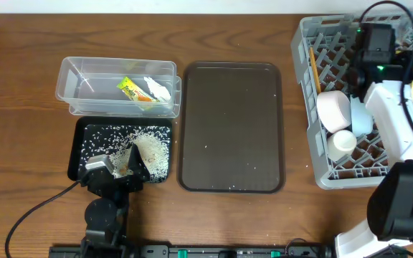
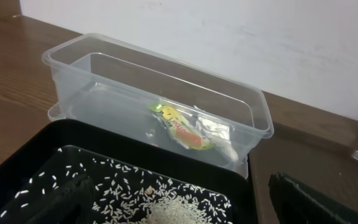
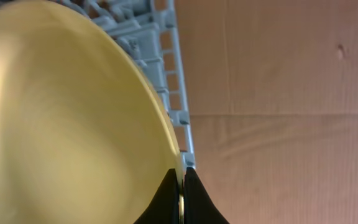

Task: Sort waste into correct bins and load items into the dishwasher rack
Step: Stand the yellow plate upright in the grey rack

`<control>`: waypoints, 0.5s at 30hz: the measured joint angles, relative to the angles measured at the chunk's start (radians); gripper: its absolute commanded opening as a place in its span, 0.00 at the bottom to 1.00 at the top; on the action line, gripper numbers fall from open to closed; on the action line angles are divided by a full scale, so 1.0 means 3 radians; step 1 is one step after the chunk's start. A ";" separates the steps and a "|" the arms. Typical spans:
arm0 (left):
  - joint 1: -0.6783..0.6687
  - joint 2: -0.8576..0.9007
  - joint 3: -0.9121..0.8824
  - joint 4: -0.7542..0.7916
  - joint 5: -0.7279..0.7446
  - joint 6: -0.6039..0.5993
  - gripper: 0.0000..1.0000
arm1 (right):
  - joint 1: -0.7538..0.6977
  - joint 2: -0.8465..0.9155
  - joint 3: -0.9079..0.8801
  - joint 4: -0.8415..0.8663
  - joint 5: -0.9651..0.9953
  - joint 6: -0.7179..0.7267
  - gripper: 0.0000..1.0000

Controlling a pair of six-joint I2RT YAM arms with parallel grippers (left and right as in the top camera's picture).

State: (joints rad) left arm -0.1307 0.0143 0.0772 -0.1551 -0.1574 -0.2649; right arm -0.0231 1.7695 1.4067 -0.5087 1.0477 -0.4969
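Note:
The clear tub [image 1: 117, 87] holds the green-and-orange wrapper [image 1: 131, 89] and the white scrap [image 1: 158, 88]; both also show in the left wrist view, the wrapper [image 2: 179, 126] and the scrap [image 2: 215, 132]. The black tray [image 1: 84, 136] holds loose rice [image 1: 149, 147]. My left gripper [image 2: 185, 205] is open and empty, high over the rice [image 2: 173, 208] at the tray's near edge. My right gripper [image 3: 181, 186] is shut on the rim of the pale-yellow plate [image 3: 61, 124], held on edge over the grey rack [image 1: 321, 43]. The rack holds a white bowl [image 1: 333, 109], a white cup [image 1: 343, 143], a light-blue bowl [image 1: 362, 118] and chopsticks [image 1: 312, 68].
The dark brown serving tray [image 1: 230, 125] lies between the bins and the rack, with a few stray rice grains on it. The right arm [image 1: 396, 132] reaches over the rack's right half. A black cable [image 1: 34, 211] runs from the left arm across the front left of the table.

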 measured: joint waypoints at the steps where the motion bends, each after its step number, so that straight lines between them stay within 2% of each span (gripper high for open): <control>1: 0.0000 0.0000 0.0000 0.0000 0.0000 0.0000 0.92 | 0.0053 0.0000 -0.0001 -0.0003 -0.0001 0.0005 0.28; 4: 0.0000 0.0000 0.0000 0.0000 0.0000 0.0000 0.92 | 0.0303 0.0000 0.0000 -0.0106 0.0005 -0.0034 0.55; 6: 0.0000 0.0000 0.0000 0.0000 -0.0001 0.0000 0.92 | 0.0493 0.0000 0.0000 -0.0259 0.0005 0.0005 0.67; 7: 0.0000 0.0000 0.0000 0.0000 0.0000 0.0000 0.92 | 0.0593 0.0000 0.0000 -0.0346 0.0000 0.0051 0.70; 10: 0.0000 0.0000 0.0000 0.0000 0.0000 0.0000 0.92 | 0.0858 0.0000 0.0000 -0.0600 0.0031 0.0284 0.85; 15: 0.0000 0.0000 0.0000 0.0000 0.0000 0.0000 0.92 | 0.1129 -0.0112 -0.0005 -0.1045 -0.0141 0.0801 0.88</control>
State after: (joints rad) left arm -0.1307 0.0143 0.0772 -0.1551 -0.1574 -0.2649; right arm 0.3157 1.7359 1.4052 -0.8223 1.0054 -0.2565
